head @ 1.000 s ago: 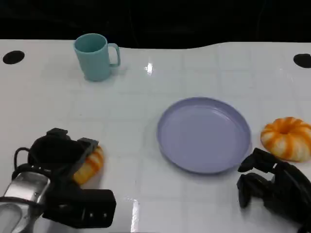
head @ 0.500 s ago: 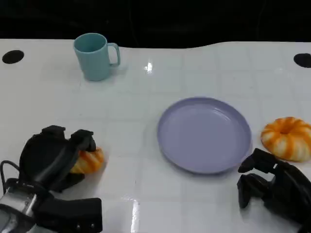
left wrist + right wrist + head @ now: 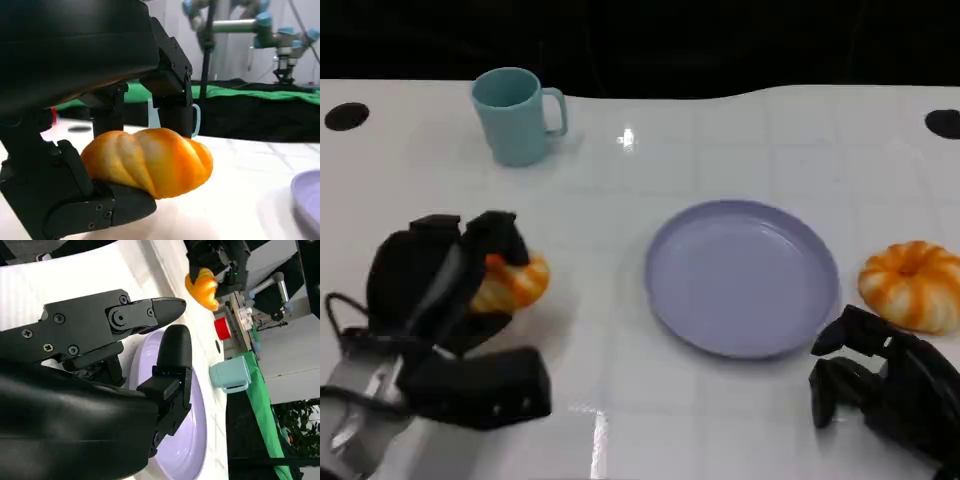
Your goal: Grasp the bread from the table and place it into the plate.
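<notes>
My left hand (image 3: 440, 280) holds the bumpy orange bread (image 3: 515, 282); my right hand (image 3: 880, 385) is nearly closed, holding nothing, near the round plate (image 3: 740, 275).

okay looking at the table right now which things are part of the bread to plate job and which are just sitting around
Part of the job:
- bread, held in the left hand
- plate, nothing on it yet

Just sitting around:
- teal mug, at the far side of the table
- orange ring-shaped bun, right of the plate
- right hand, holding nothing
</notes>
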You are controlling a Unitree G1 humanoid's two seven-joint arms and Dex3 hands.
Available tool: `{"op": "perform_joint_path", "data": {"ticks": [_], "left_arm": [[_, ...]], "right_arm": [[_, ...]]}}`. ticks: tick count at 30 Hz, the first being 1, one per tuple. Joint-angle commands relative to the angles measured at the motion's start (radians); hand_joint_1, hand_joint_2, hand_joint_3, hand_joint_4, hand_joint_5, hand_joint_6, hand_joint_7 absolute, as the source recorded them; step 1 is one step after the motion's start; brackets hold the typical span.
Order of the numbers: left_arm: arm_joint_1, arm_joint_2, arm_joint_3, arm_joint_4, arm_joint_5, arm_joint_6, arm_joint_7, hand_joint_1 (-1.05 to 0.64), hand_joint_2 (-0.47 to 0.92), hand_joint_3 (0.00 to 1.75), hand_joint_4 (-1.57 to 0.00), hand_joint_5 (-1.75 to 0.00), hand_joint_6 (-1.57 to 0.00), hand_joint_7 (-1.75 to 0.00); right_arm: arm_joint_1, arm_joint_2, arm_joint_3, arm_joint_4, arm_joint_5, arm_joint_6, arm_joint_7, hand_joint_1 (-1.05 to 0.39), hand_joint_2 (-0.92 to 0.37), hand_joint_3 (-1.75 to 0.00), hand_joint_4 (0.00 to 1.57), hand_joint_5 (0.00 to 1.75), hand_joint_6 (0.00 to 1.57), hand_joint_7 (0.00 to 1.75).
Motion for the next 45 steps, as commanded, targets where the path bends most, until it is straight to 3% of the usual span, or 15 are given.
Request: {"op": "perform_joint_path", "data": {"ticks": [1, 8, 12, 22, 29, 33, 35, 37, 40, 42, 43, 45], "left_arm": [[-0.095, -0.042, 0.003, 0.004, -0.031, -0.023, -0.036, -0.20, 0.19, 1.71, -1.13, -1.75, -0.90, -1.75], [-0.230, -0.134, -0.051, 0.148, -0.029, -0.105, -0.031, -0.21, 0.10, 1.68, -1.13, -1.75, -0.91, -1.75], [-0.288, -0.186, -0.084, 0.224, -0.009, -0.133, 0.002, -0.26, 0.16, 1.54, -1.13, -1.75, -0.91, -1.75], [-0.432, -0.320, -0.170, 0.420, 0.028, -0.173, 0.036, -0.33, 0.22, 1.45, -1.11, -1.75, -0.91, -1.75], [-0.507, -0.375, -0.220, 0.525, 0.067, -0.158, 0.065, -0.36, 0.27, 1.40, -1.11, -1.75, -0.90, -1.73], [-0.544, -0.404, -0.253, 0.584, 0.091, -0.142, 0.063, -0.36, 0.36, 1.27, -1.07, -1.75, -0.91, -1.65], [-0.562, -0.418, -0.268, 0.603, 0.096, -0.107, 0.035, -0.39, 0.46, 1.13, -1.02, -1.75, -0.90, -1.55], [-0.575, -0.426, -0.269, 0.611, 0.084, -0.092, -0.011, -0.39, 0.56, 0.93, -0.95, -1.69, -0.90, -1.33], [-0.585, -0.427, -0.270, 0.611, 0.073, -0.096, -0.061, -0.39, 0.66, 0.58, -0.86, -1.51, -0.78, -0.82], [-0.589, -0.423, -0.267, 0.614, 0.064, -0.109, -0.108, -0.40, 0.71, 0.38, -0.80, -1.43, -0.68, -0.61], [-0.590, -0.419, -0.267, 0.616, 0.060, -0.118, -0.130, -0.46, 0.79, 0.23, -0.60, -1.13, -0.51, -0.43], [-0.591, -0.414, -0.266, 0.615, 0.056, -0.126, -0.152, -0.50, 0.86, 0.12, -0.47, -0.90, -0.41, -0.32]], "right_arm": [[0.011, -0.011, -0.002, 0.022, -0.007, 0.003, -0.001, -0.55, -0.92, -0.15, 0.76, 1.64, 0.76, 1.30], [0.010, -0.012, -0.012, 0.039, 0.003, -0.002, 0.015, -0.54, -0.92, -0.16, 0.78, 1.64, 0.77, 1.31], [0.012, -0.017, -0.007, 0.031, -0.009, -0.005, 0.002, -0.56, -0.92, -0.16, 0.79, 1.63, 0.79, 1.33], [0.021, -0.014, -0.009, 0.026, 0.003, -0.010, 0.022, -0.52, -0.92, -0.17, 0.81, 1.61, 0.79, 1.29], [0.030, -0.016, -0.005, 0.011, -0.001, -0.001, 0.021, -0.54, -0.92, -0.16, 0.79, 1.62, 0.78, 1.29], [0.036, -0.014, -0.007, -0.002, 0.006, 0.005, 0.027, -0.53, -0.92, -0.17, 0.77, 1.63, 0.76, 1.30], [0.036, -0.013, -0.010, 0.001, 0.009, 0.008, 0.029, -0.54, -0.92, -0.17, 0.78, 1.63, 0.77, 1.30], [0.037, -0.012, -0.008, 0.000, 0.006, 0.006, 0.026, -0.55, -0.92, -0.16, 0.79, 1.60, 0.78, 1.27], [0.037, -0.014, -0.004, -0.003, 0.005, 0.021, 0.024, -0.55, -0.92, -0.16, 0.79, 1.59, 0.78, 1.25], [0.041, -0.013, -0.005, -0.013, 0.007, 0.023, 0.027, -0.54, -0.92, -0.16, 0.79, 1.58, 0.79, 1.24], [0.044, -0.012, -0.005, -0.018, 0.007, 0.020, 0.026, -0.54, -0.92, -0.16, 0.80, 1.59, 0.79, 1.24], [0.047, -0.011, -0.005, -0.024, 0.006, 0.017, 0.023, -0.54, -0.92, -0.16, 0.80, 1.59, 0.79, 1.24]]}}
